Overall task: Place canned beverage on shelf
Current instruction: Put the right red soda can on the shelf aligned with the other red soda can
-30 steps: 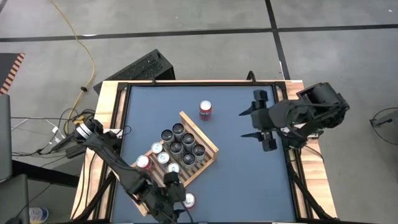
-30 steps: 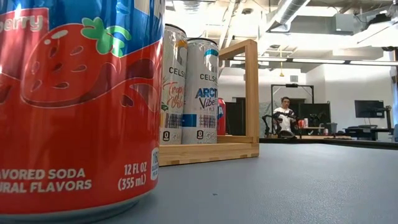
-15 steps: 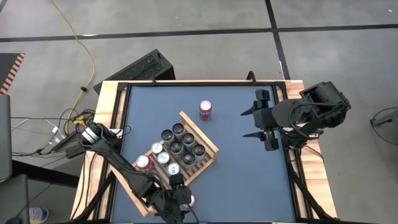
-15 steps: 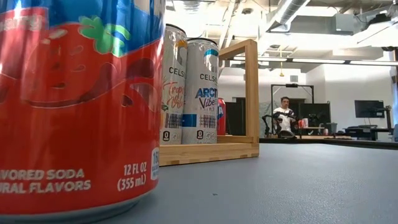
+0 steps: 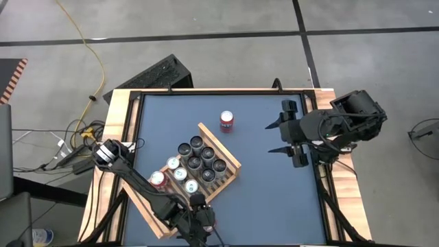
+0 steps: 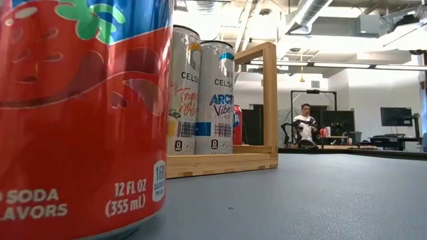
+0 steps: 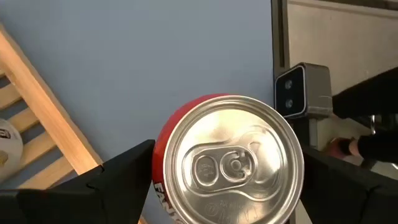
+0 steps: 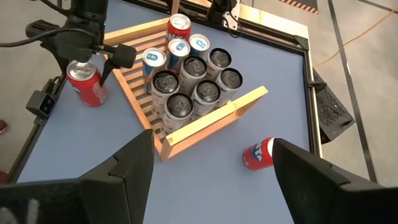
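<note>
A red soda can (image 7: 230, 165) stands upright on the blue table near its near edge and fills the left of the low view (image 6: 80, 113). My left gripper (image 5: 199, 219) is above it, open around it. The shelf (image 5: 223, 180), a slatted light-wood rack, lies mid-table and holds several upright cans (image 5: 202, 158). Another red can (image 5: 226, 121) stands just beyond the rack's far corner. My right gripper (image 5: 274, 137) is open and empty over the table's right part. My left gripper comes at the red soda can from above, pointing down, with one finger (image 7: 124, 171) on each side of its upper wall (image 7: 160, 149). The can stands upright between them. Its base is still on the table.
A small grey camera box (image 7: 301, 90) stands at the table's near rim right beside the can. A raised black frame (image 5: 130, 113) runs round the table. Bare blue tabletop (image 5: 274, 199) lies to the right of the rack.
My left gripper has come down over the red soda can and hides it in the high view. In the low view the can has grown larger, its print having shifted.
</note>
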{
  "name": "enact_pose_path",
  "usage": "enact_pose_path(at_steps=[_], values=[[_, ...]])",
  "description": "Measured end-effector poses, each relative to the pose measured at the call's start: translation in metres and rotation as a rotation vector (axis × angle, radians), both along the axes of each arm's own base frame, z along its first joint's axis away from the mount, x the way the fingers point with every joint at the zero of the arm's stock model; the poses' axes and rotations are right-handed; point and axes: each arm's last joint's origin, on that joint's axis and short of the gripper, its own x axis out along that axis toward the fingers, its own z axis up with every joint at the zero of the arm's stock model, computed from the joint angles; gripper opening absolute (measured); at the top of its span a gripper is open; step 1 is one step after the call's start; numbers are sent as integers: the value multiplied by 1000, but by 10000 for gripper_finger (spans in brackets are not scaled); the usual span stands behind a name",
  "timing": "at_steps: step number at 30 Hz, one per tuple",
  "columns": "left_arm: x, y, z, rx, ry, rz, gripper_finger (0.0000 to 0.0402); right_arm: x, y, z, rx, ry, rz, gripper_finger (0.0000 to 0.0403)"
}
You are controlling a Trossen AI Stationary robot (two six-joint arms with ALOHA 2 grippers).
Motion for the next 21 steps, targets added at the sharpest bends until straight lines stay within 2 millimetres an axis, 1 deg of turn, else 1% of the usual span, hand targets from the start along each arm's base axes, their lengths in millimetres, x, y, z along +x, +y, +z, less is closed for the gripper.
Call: enact_pose_path(at_steps=[3,7,9,10,13,16,18,21], values=[[0,0,0,-1,-7,30,329,0,0,0,5,-1,-4,286],[0,0,3,-19,-1,67,298,0,0,0,11,-2,-11,286],[-1,0,3,-30,2,117,282,0,0,0,12,-2,-11,286],[-4,-1,4,-34,5,152,282,0,0,0,12,-2,-12,286],[-14,-2,9,-46,-4,271,282,0,0,0,13,-2,-13,286],[-29,-6,27,-112,-41,360,282,0,0,0,13,-2,-13,286],[-41,-9,38,-149,-54,395,282,0,0,0,13,-2,-13,286],[-59,-13,48,-183,-37,424,282,0,0,0,13,-2,-12,286]])
